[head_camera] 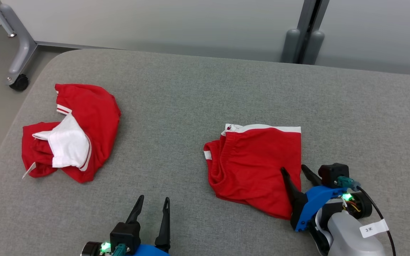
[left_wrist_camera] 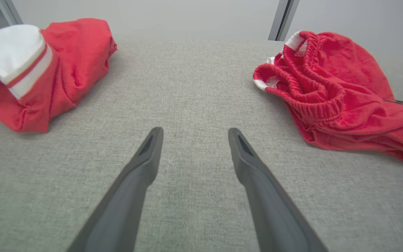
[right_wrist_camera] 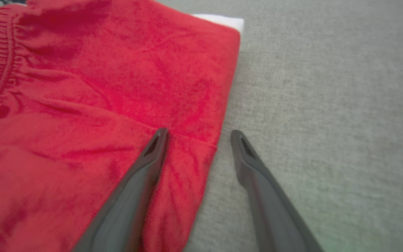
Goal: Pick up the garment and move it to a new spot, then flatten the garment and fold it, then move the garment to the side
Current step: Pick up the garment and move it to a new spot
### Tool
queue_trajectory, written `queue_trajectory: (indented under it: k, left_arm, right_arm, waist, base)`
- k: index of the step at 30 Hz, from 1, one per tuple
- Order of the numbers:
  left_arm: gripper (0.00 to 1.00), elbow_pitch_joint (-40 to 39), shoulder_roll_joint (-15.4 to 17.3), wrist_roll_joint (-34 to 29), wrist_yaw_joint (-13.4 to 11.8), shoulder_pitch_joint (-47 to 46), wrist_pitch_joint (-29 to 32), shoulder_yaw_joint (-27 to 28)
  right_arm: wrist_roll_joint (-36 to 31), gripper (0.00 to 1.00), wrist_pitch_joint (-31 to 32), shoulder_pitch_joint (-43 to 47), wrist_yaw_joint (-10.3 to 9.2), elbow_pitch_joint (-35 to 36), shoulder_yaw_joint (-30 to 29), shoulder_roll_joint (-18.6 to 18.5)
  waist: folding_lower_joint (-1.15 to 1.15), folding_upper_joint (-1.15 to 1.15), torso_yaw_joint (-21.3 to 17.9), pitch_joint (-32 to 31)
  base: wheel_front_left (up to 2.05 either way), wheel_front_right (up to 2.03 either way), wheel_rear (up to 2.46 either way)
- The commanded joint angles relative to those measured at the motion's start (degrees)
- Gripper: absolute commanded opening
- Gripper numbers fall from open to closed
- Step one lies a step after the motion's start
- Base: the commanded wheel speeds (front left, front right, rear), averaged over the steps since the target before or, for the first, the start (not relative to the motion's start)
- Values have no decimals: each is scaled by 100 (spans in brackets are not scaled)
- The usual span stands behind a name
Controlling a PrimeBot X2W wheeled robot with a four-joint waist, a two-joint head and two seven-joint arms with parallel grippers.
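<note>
A folded red garment (head_camera: 255, 160) with a white trim strip and an elastic waistband lies right of centre on the grey padded table (head_camera: 190, 106); it also appears in the left wrist view (left_wrist_camera: 334, 98) and the right wrist view (right_wrist_camera: 100, 105). My right gripper (head_camera: 293, 168) (right_wrist_camera: 198, 132) is open and straddles the garment's lower right edge: one finger rests over the red cloth, the other over bare table beside it. At the near edge, my left gripper (head_camera: 154, 198) (left_wrist_camera: 195, 130) stands open above bare table between the two cloths, holding nothing.
A second red garment (head_camera: 94, 106) (left_wrist_camera: 72, 56), crumpled with a white part on top, lies at the table's left. A grey frame leg with a caster (head_camera: 20, 81) stands past the rounded far left corner. A dark post (head_camera: 304, 35) rises behind the far edge.
</note>
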State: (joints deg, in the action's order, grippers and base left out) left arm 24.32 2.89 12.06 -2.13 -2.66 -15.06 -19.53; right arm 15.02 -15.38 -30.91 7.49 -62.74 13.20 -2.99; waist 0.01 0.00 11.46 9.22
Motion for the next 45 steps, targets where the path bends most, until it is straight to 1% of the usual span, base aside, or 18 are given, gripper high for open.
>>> queue_trajectory:
  k: [1,3,6,9,15,20,24,26,30,34,40,45]
  left_arm:
    - [100,-3,2,15,-28,-102,-16,-6]
    - [100,16,1,59,-31,-124,-16,-1]
    - [100,31,1,78,-30,-113,-16,52]
    - [100,56,-1,61,22,-137,-16,64]
    - [100,81,-3,157,113,-309,-16,-29]
    - [100,128,2,320,133,-491,-16,-193]
    - [100,186,1,437,115,-574,-16,-306]
    - [100,231,6,478,106,-611,-16,-376]
    - [100,311,7,615,100,-676,-16,-482]
    - [100,417,12,581,55,-699,-16,-446]
    - [100,556,5,224,92,-818,-16,-255]
    - [100,514,3,-59,159,-903,-16,-115]
  right_arm:
    - [31,0,91,126,0,-175,82,5]
    - [106,0,82,138,0,-173,135,4]
    - [118,0,64,178,-7,-3,94,-34]
    - [36,0,47,333,-10,246,-34,-47]
    - [-271,0,48,618,-10,513,-293,-72]
    - [-392,0,39,775,-6,661,-307,-62]
    - [-341,0,31,837,-4,732,-216,-53]
    - [-303,0,29,831,-3,758,-172,-54]
    - [-280,0,27,818,-1,792,-193,-156]
    - [-365,0,27,563,-1,773,-226,-309]
    - [-518,0,27,-79,-1,511,-366,-831]
    - [-712,0,36,-816,-1,-62,-742,-1504]
  waist:
    - [-1,0,-21,29]
    - [-1,0,-149,9]
    - [-1,0,-493,-88]
    - [-1,0,-966,-225]
    - [-1,0,-2086,-394]
    - [-1,0,-2964,-464]
    - [-1,0,-3499,-447]
    - [-1,0,-3651,-421]
    - [-1,0,-3709,-344]
    - [-1,0,-3521,-176]
    - [-1,0,-3028,285]
    - [-1,0,-2645,749]
  base:
    - [0,0,0]
    - [0,0,0]
    - [0,0,0]
    - [0,0,0]
    - [0,0,0]
    - [0,0,0]
    - [0,0,0]
    - [0,0,0]
    - [0,0,0]
    - [0,0,0]
    - [0,0,0]
    - [0,0,0]
